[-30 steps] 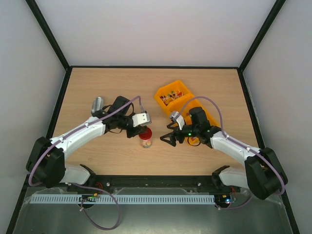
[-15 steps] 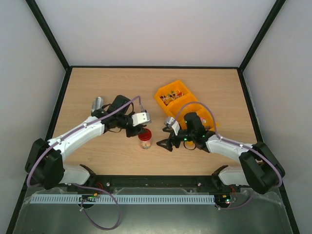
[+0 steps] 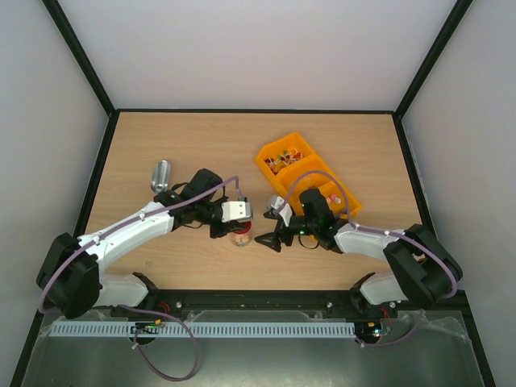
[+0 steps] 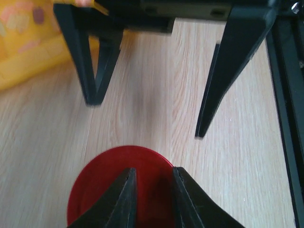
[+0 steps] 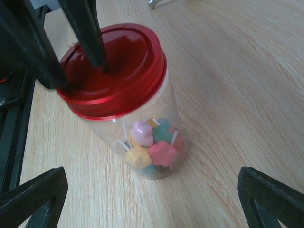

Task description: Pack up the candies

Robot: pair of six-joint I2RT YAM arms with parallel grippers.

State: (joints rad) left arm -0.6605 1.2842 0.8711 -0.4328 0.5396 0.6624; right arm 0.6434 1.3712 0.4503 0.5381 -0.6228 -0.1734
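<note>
Red lid (image 5: 114, 66) sits on the jar (image 5: 159, 128), which stands on the desk (image 5: 247, 71) with the candies (image 5: 149, 152) heaped at its bottom. The left hand (image 4: 153, 172), narrowed to a slim gap and gripping nothing, rests its tips on that lid; press straight down, evenly. The right hand (image 5: 152, 173) gapes wide just short of the jar and should steady it. Since 1 second ago it has slid closer, and the left hand has lowered.

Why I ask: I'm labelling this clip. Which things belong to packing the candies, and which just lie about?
Job in hand: candies, jar, red lid, orange bin, left pincer at the lid, right pincer beside the jar.
Lying about: silver cylinder, off to the left.
</note>
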